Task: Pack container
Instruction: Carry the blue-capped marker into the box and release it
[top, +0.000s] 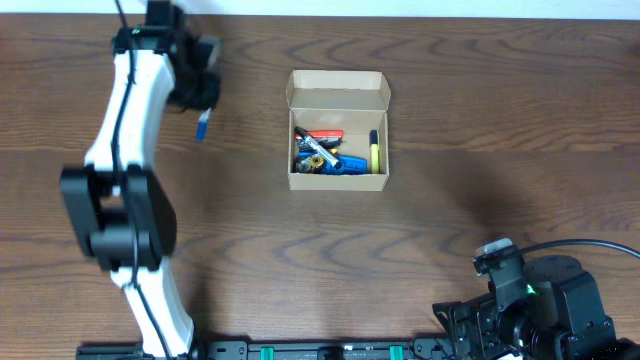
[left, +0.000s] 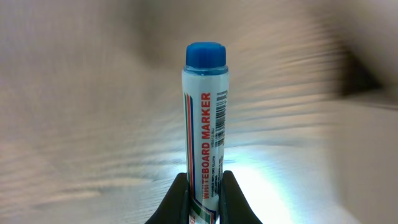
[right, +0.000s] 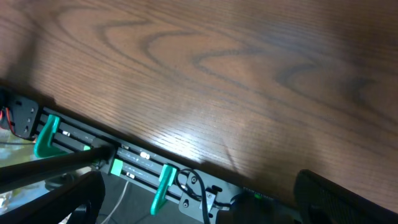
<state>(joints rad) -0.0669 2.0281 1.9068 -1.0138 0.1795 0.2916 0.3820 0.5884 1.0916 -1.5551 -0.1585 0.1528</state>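
Right of claw (left: 205, 183) gripping marker (left: 206, 112); container (top: 338, 181), seemingly apart.

Container (top: 338, 181): open top, free from above. Its flap lid (top: 338, 90) stands along the far edge, barring that side. To its left, the left gripper (top: 203, 110), clamping a whiteboard marker (top: 203, 126), hangs over the table (top: 450, 120). Right and near sides free. Inside, pens (top: 325, 150) apparently cover most of the floor.

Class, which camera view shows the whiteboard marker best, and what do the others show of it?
Left wrist: the whiteboard marker stands upright mid-frame, blue cap and label readable, clamped in the left pincer. Overhead shows only a small blue-white sliver of it. Right wrist shows none of it.
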